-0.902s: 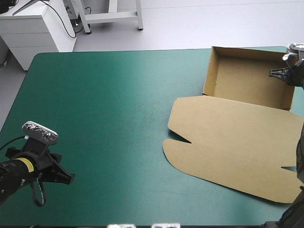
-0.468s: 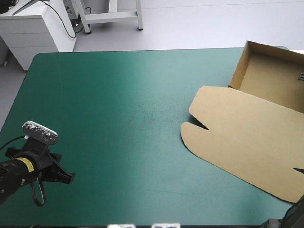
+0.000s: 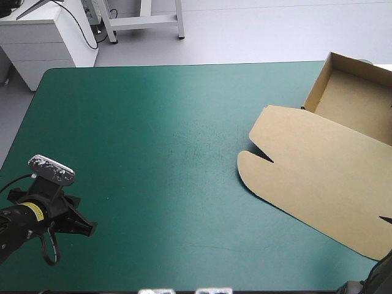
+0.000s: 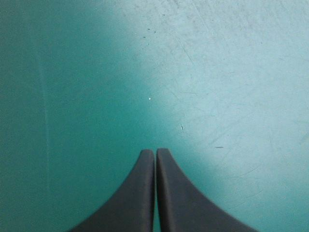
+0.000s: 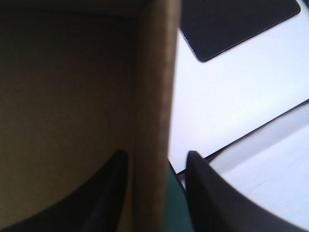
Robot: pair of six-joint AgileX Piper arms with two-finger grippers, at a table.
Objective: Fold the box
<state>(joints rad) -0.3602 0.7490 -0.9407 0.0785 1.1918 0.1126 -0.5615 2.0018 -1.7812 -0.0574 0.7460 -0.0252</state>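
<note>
The teal-green cover [image 3: 141,153] fills most of the high view. The brown box [image 3: 318,177] lies at the frame's right, with its open tray [image 3: 358,101] in the upper right corner and its lid [image 3: 306,165] flat, reaching toward the middle. The right gripper [image 5: 154,155] straddles a tray wall [image 5: 152,96]. Its black fingers [image 5: 111,193] are apart and do not pinch it, and a sliver of cover shows beside one. The left gripper [image 3: 82,226], at lower left and well apart from the box, has its fingers pressed together over bare cover, gripping nothing. The yellow label [image 3: 30,212] on its arm is too small to read.
</note>
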